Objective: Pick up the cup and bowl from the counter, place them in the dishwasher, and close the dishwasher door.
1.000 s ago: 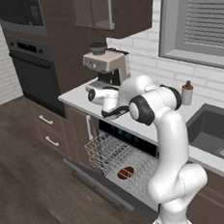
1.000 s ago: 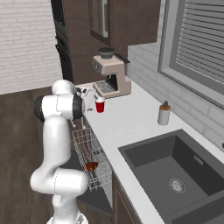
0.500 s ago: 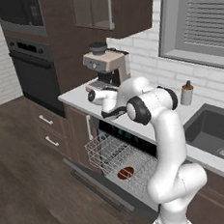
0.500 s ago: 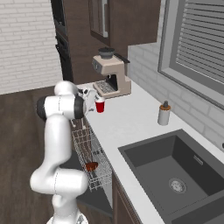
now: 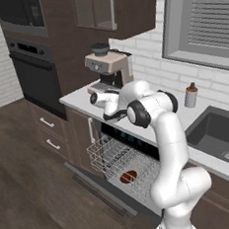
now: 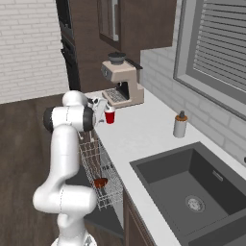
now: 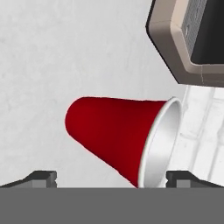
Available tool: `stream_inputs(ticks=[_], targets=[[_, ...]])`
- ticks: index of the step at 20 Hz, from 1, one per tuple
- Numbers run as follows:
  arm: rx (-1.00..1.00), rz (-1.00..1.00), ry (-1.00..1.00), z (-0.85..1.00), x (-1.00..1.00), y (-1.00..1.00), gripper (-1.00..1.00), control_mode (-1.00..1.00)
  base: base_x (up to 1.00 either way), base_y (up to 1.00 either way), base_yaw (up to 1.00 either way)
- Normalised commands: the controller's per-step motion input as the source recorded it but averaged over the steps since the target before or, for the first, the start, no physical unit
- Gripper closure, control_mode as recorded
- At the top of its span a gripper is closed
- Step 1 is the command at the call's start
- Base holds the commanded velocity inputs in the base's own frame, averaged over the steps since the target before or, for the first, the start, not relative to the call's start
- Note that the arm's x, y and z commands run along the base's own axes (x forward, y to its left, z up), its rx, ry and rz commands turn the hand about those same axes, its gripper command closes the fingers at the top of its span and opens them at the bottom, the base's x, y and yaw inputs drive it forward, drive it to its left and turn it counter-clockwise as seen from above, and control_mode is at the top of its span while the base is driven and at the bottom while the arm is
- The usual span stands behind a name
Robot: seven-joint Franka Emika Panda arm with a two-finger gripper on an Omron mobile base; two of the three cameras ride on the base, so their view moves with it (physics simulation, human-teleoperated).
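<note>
With the bowl [image 5: 128,176] already in the pulled-out rack [image 5: 122,161], the gripper [image 7: 111,177] stands wide open and empty at the cup [image 7: 124,138] on the counter [image 6: 139,144] by the coffee machine [image 6: 122,81], seemingly lined up to straddle it, contact unclear.

A white brick wall [image 5: 147,68] runs behind the worktop, and another stretch of pale brick [image 6: 29,48] fills the upper left of the right base view. A grey-framed window [image 5: 202,23] with slatted blinds sits at the upper right of the left base view. Dark brown upper cabinets [image 5: 111,10] hang at the top centre, beside a black wall oven [image 5: 33,74] at the left. The floor [image 5: 28,179] is dark wood planks. Light is even and soft.
</note>
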Motion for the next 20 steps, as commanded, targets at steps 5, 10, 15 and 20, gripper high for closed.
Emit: stream_inputs(ticks=[5,10,15,20], targets=[[0.00,0.03,0.00,0.00,0.24,0.00,-1.00,-1.00,0.00,0.00,0.00],[0.00,0.03,0.03,0.00,0.24,0.00,-1.00,-1.00,0.00,0.00,0.00],[0.00,0.01,0.01,-0.06,0.00,0.00,1.00,-1.00,0.00,0.00,0.00],[0.00,0.00,0.00,-0.11,0.00,0.00,1.00,-1.00,0.00,0.00,0.00]])
